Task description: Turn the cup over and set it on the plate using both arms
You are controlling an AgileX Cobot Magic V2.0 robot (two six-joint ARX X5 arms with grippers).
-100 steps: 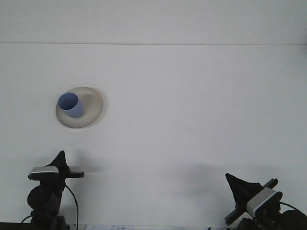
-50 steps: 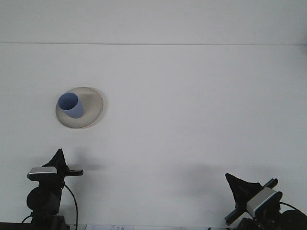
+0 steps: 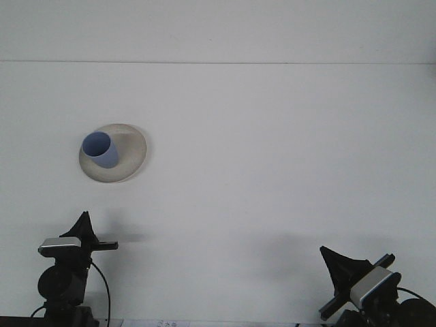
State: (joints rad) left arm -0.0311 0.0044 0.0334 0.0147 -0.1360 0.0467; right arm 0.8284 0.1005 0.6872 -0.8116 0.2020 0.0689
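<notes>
A blue cup (image 3: 101, 150) is found standing upright, mouth up, on a pale plate (image 3: 129, 160). The cup is set on the left part of the plate, with the bare rim showing to its right and below it. The plate lies on the white worktop (image 3: 272, 150), in its left half and roughly midway between the far edge and the near edge. A faint line is seen running across the worktop near the far edge.

The left gripper (image 3: 83, 223) is located at the near left corner of the worktop, well apart from the plate and below it in the view. It is pointed upward as a dark tapered tip, with a grey camera housing (image 3: 60, 246) mounted just behind it and a cable (image 3: 106, 286) trailing down. Nothing is held by it; whether its jaws are parted or closed cannot be told from this view.

The right gripper (image 3: 334, 262) is located at the near right corner, well apart from the cup and plate. It is seen as a dark wedge tilted to the upper left, with a grey housing (image 3: 373, 286) behind it. Nothing is held by it, and the state of its jaws likewise cannot be told.

A soft shadow is cast on the worktop beside each gripper.
</notes>
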